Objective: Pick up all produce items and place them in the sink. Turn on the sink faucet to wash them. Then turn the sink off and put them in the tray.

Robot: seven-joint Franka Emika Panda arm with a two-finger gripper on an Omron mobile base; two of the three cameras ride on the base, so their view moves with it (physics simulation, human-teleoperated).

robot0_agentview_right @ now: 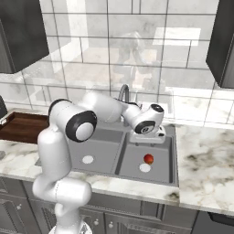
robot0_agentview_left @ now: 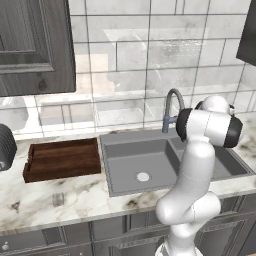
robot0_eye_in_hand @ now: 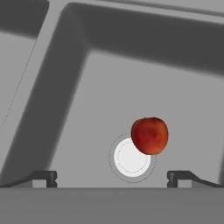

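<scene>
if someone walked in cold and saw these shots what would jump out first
Probably the small glossy red fruit lying in the smaller basin of the grey sink, right beside its pale drain, the one spot of colour there. The white arm reaches over that basin with its gripper above the fruit, fingers spread wide and empty. To the left of the sink, a dark wooden tray lies on the marble counter.

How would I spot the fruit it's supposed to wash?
Find the grey double sink set in the marble counter. Look in its smaller basin, below the end effector: the fruit sits beside the pale round drain, the only red, glossy thing there.
</scene>
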